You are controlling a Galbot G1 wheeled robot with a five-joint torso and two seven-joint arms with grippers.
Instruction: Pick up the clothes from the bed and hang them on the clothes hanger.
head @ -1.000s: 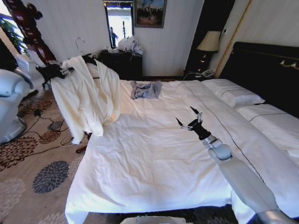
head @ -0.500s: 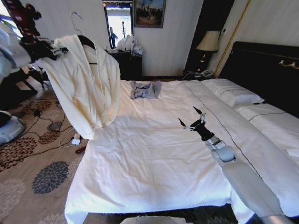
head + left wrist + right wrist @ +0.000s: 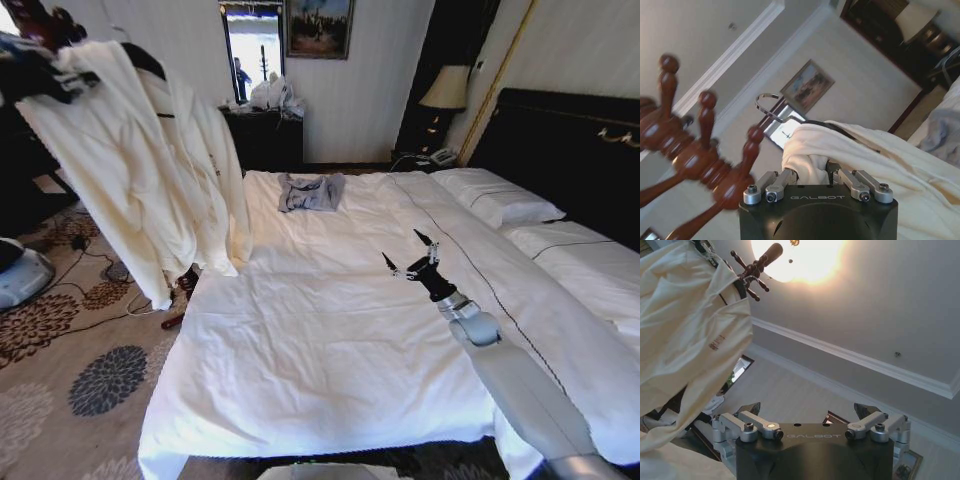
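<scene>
The clothes (image 3: 150,170), already on the clothes hanger (image 3: 790,117), are held up at the upper left by the left gripper (image 3: 817,181), its fingers clenched on them, while the right gripper (image 3: 408,262) is spread wide over the bed (image 3: 320,340).

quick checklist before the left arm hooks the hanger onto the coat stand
1. Left gripper closed on the clothes: ok, cream fabric is bunched between its jaws.
2. Clothes on the clothes hanger: ok, the black hanger shows at the collar and the top drapes from it.
3. Clothes off the bed: ok, hem hangs beside the bed's edge over the carpet.
4. Hanger hook free and near the wooden coat stand: ok, the wire loop is bare; whether it lines up with a peg: cannot tell.
5. Right gripper out of the way: ok, jaws open, above the sheet mid-bed.
</scene>
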